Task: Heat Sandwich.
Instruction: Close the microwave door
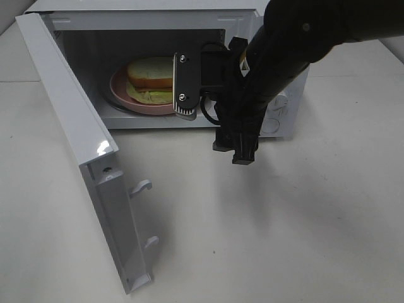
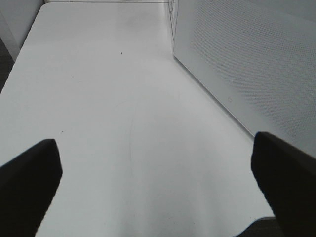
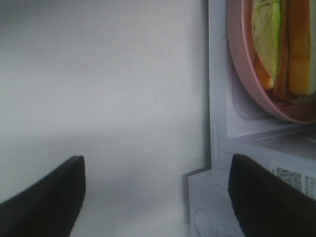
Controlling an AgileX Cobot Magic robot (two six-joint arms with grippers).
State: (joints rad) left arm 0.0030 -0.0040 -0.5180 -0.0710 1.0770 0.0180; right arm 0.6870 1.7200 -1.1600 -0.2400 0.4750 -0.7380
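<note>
— Reaching in from the upper right, the black right arm (image 1: pixel 297 44) slants down across the front of the white microwave (image 1: pixel 281 117), its wrist bent so that the right tool (image 1: pixel 237 150) points down at the counter (image 1: pixel 297 227). Is it gripping anything?

— Nothing. From the wrist camera, the right tool (image 3: pixel 155 173) shows two dark fingers (image 3: pixel 49 197) spread wide, with only counter and the microwave's front edge between them.

— And the sandwich?

— The sandwich (image 1: pixel 150 77) lies on a round pink plate (image 1: pixel 118 88) inside the microwave's cavity, yellow-orange bread around a pale green layer. The door (image 1: pixel 69 120) stands swung wide to the left, its latch hooks facing out. The tool hangs just outside the opening, toward the control-panel side, apart from plate and sandwich; a metal bracket on the wrist hides the sandwich's right end from the high camera.

— The other arm?

— Outside the high camera's frame. Its own wrist camera shows the left tool (image 2: pixel 154 148) open wide as well, one finger at each edge, holding nothing, above the white counter (image 2: pixel 123 98). A dotted white panel (image 2: pixel 247 59) rises close beside it; whether that is the door or the microwave's side cannot be told.
</note>
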